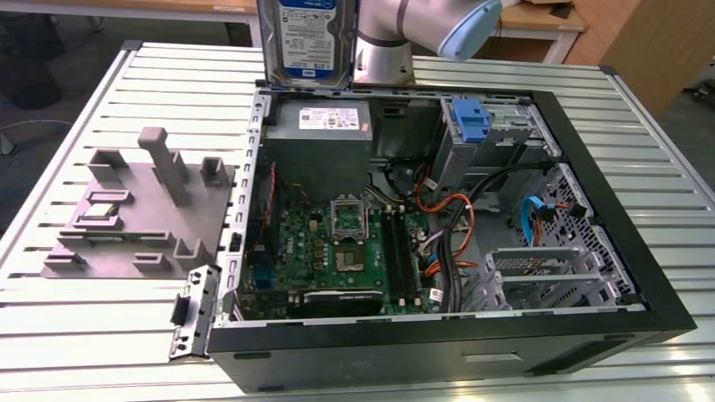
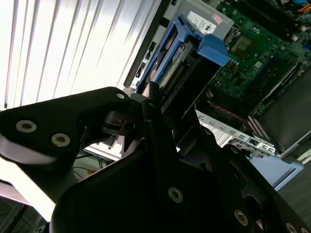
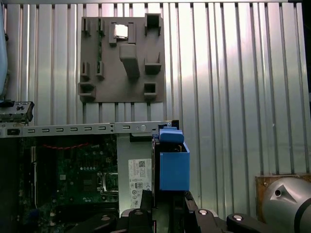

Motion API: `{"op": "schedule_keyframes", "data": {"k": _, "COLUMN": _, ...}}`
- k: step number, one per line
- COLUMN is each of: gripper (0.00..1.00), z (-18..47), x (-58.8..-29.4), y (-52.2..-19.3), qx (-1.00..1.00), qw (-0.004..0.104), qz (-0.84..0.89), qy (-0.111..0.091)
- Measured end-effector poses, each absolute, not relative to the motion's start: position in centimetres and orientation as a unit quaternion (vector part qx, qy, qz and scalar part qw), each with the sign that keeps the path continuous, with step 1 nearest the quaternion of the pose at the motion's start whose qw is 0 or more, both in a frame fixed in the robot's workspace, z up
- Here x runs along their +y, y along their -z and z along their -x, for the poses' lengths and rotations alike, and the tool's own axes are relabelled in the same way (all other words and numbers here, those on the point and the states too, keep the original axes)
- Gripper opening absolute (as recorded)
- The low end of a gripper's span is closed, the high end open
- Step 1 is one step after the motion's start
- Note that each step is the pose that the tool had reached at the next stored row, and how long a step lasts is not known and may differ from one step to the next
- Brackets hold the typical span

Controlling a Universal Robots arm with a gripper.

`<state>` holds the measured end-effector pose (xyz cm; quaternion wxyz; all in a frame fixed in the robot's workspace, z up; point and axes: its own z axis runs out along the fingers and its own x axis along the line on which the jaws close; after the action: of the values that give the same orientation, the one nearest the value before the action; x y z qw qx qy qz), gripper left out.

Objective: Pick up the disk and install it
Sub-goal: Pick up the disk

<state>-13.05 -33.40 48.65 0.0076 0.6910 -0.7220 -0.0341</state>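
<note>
1. Step in hand: the pick-up looks complete and the install has not begun. The disk [image 1: 307, 38] is in the air and touches no surface.
2. End effector: the gripper [image 2: 151, 97] is clamped on the disk. In the second wrist view its black fingers [image 2: 146, 104] close on one end of the blue carrier [image 2: 194, 48].
3. Disk position: in the exterior view it hangs upright above the far rim of the case [image 1: 612, 209], with its label facing the camera. It is over the supply [image 1: 324, 126] and clear of it.
4. Disk position, first wrist view: the carrier end [image 3: 174, 167] sits over the case edge beside the supply label [image 3: 138, 182]. The ribbed table [image 3: 233, 97] lies beyond.
5. Target, judged: the likely seat is the open metal drive bay at the exterior view's right front. A blue bracket [image 1: 474, 121] stands behind it. A slot in the bay looks free.
6. Requirements for the install, judged:
   - Move the disk from the supply side across to the bay side.
   - Line up the carrier with the bay guides.
   - Keep clear of the cables [image 1: 453, 218] between the board [image 1: 335, 251] and the bay.
7. Risk, judged: a tilted carrier may jam on the guides.
</note>
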Motion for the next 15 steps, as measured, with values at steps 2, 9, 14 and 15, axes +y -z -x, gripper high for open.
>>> {"op": "schedule_keyframes", "data": {"k": 2, "gripper": 0.35, "z": 12.7, "x": -33.4, "y": -48.6, "qx": -0.722, "qw": 0.008, "qz": -0.691, "qy": 0.034}}
{"op": "schedule_keyframes", "data": {"k": 9, "gripper": 0.35, "z": 11.4, "x": -33.4, "y": -48.6, "qx": -0.722, "qw": 0.008, "qz": -0.691, "qy": 0.034}}
{"op": "schedule_keyframes", "data": {"k": 14, "gripper": 0.35, "z": 10.5, "x": -33.4, "y": -48.6, "qx": -0.722, "qw": 0.008, "qz": -0.691, "qy": 0.034}}
{"op": "schedule_keyframes", "data": {"k": 15, "gripper": 0.35, "z": 10.3, "x": -33.4, "y": -48.6, "qx": -0.722, "qw": 0.008, "qz": -0.691, "qy": 0.034}}
